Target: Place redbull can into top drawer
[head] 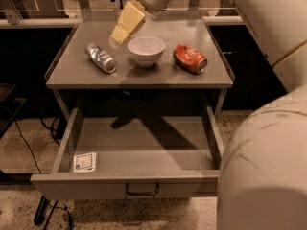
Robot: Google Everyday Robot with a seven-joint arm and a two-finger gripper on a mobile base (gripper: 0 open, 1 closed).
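The redbull can (100, 58), slim and shiny silver, lies on its side on the left of the grey table top (144, 75). The top drawer (144, 147) is pulled open below the table, with a white sticker (85, 161) on its floor and a dark handle (142, 190) on its front. My gripper (123, 25), with pale yellow fingers, hangs above the back of the table, behind and to the right of the redbull can and behind the white bowl. It holds nothing.
A white bowl (146, 50) stands at the middle of the table. An orange-red dented can (190, 58) lies to its right. My arm's pale casing (268, 143) fills the right side of the view. Cables (29, 147) lie on the floor at left.
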